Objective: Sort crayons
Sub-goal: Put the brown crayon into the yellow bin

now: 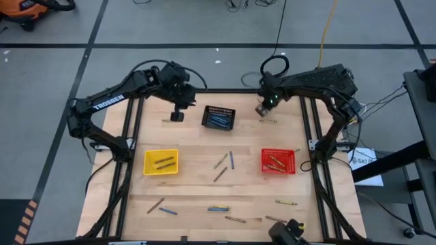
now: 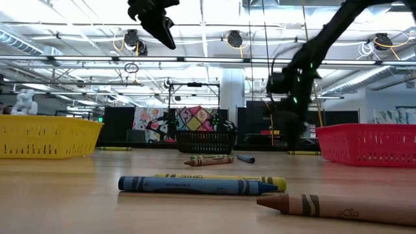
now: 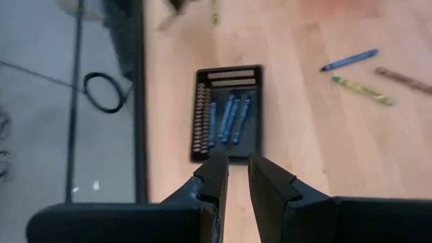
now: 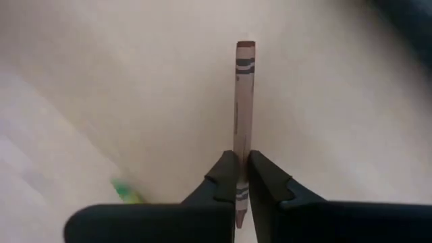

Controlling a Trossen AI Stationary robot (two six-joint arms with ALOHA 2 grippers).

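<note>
The short tan-brown wax crayon (image 4: 243, 101), pinched near one end in the closed right claw (image 4: 242, 170) at the table's (image 1: 191, 204) far edge, could swivel or slip when lifted; the black mesh basket (image 1: 219, 118) sits beside it, the red mesh basket (image 1: 278, 161) nearer, while the left claw (image 3: 237, 177) hovers narrow and empty.

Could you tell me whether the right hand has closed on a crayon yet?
Shut: the right hand's fingers pinch a brown crayon between them.

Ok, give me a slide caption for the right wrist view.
Right claw shut on a brown crayon, pinched near one end over the wooden table.
</note>
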